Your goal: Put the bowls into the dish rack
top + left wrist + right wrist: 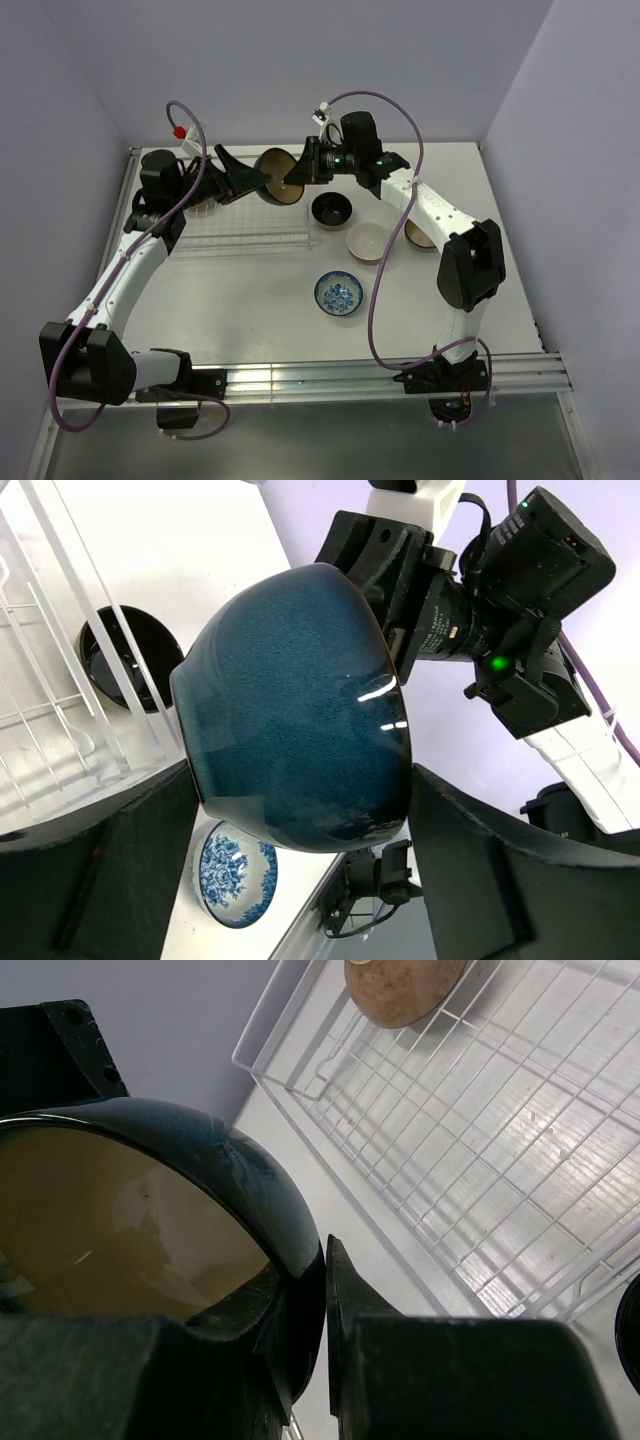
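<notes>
My right gripper (298, 172) is shut on the rim of a bowl (278, 180), dark blue outside and tan inside, and holds it in the air above the far edge of the dish rack (250, 238). In the right wrist view its jaws (326, 1300) pinch the bowl's wall (150, 1220). My left gripper (240, 180) is open, with its fingers on either side of this bowl (300, 710). A tan bowl (400, 985) sits in the rack's far corner. A black bowl (331, 210), a white bowl with a red outside (367, 242) and a blue-and-white bowl (339, 293) stand on the table.
Another tan bowl (417, 236) lies half hidden behind my right arm. The rack's wire grid (480, 1130) lies below the held bowl. The black bowl (125, 660) and the blue-and-white bowl (235, 875) show under my left gripper (300, 865). Walls close in the table at back and sides.
</notes>
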Controlling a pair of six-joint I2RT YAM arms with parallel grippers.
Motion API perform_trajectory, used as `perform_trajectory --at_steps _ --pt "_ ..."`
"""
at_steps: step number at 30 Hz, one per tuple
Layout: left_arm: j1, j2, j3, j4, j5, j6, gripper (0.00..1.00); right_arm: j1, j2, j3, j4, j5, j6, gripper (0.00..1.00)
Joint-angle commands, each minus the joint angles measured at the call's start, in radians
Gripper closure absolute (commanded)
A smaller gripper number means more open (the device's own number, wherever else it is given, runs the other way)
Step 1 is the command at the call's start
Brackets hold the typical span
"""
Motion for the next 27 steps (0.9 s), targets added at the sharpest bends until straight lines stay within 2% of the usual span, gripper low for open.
perform_trajectory --at_steps 1,3,6,9,10,12,13,19,23,27 --pt "-0.012 -0.01 0.031 0.062 0.016 0.012 0.16 0.022 0.005 0.064 0.026 0.01 -0.015 1.0" --pt "-0.012 -0.007 0.031 0.059 0.013 0.02 0.21 0.024 0.011 0.07 0.019 0.008 -0.013 1.0" --pt "-0.012 -0.005 0.031 0.045 0.003 0.029 0.37 0.025 0.017 0.072 0.019 -0.001 -0.012 1.0" --pt "-0.01 -0.002 0.028 0.042 -0.009 0.027 0.66 0.024 0.031 0.087 0.0 -0.001 -0.015 0.96" --pt "-0.007 -0.002 0.026 0.044 -0.01 0.021 0.86 0.024 0.037 0.095 -0.002 -0.003 -0.015 0.92" --pt "-0.001 0.006 0.034 0.035 -0.023 0.015 0.97 0.025 0.043 0.099 -0.007 -0.009 -0.01 0.8" --pt "0.003 0.012 0.041 0.01 -0.035 0.021 1.0 0.025 0.046 0.101 -0.005 -0.016 -0.007 0.73" --pt "0.036 0.036 0.043 0.009 -0.072 0.003 1.0 0.025 0.063 0.122 -0.02 -0.009 0.002 0.53" --pt "0.048 0.044 0.048 -0.008 -0.108 0.017 1.0 0.025 0.065 0.129 -0.027 -0.001 0.004 0.27" --pt "0.065 0.064 0.057 -0.019 -0.141 0.029 1.0 0.025 0.062 0.138 -0.039 0.016 -0.006 0.19"
